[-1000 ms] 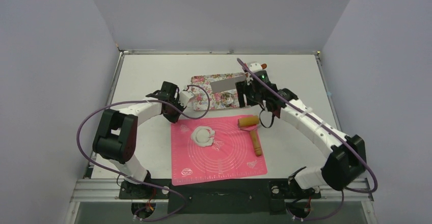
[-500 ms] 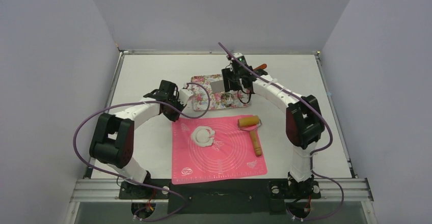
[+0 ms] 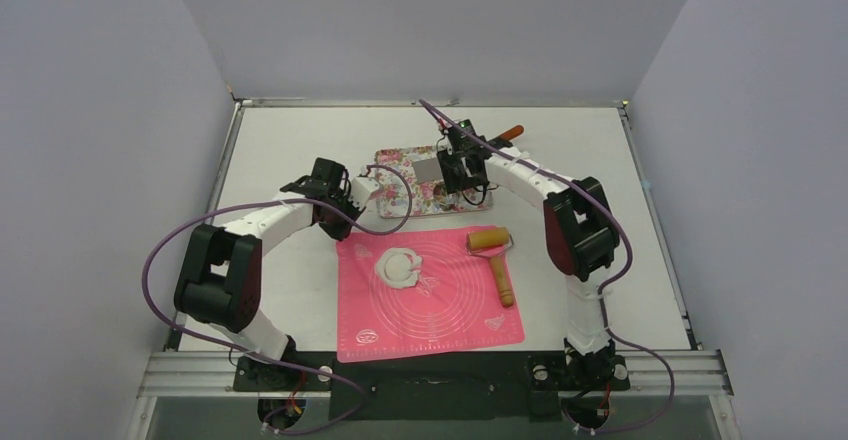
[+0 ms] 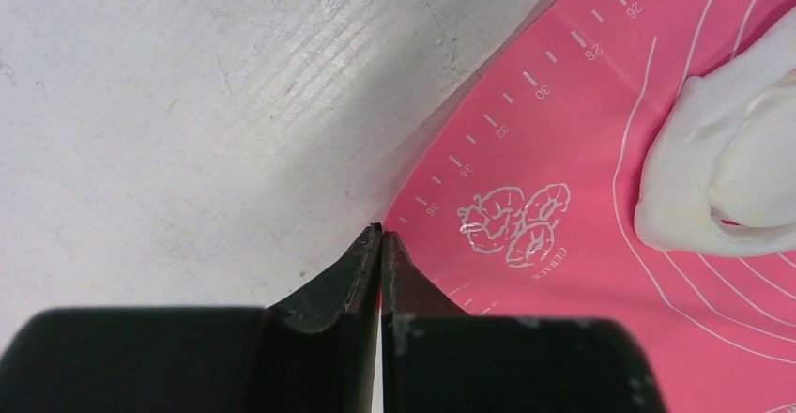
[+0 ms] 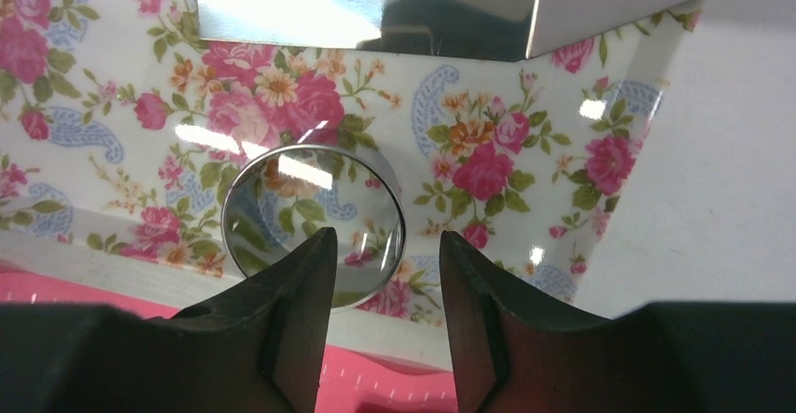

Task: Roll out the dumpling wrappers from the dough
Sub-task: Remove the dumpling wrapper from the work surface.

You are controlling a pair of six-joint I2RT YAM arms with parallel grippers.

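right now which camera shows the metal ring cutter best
Right wrist: the ring cutter sits large on the floral tray, at the tips of the open right gripper. Top external: too small to make out under that arm. Left wrist shows none of it.

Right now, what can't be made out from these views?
- Right wrist view: the right gripper covers the near rim of the metal ring, so contact is unclear.
- Left wrist view: the dough is cut off by the right edge.
- Top view: the right arm overlaps the ring; the dough's detail is too small.
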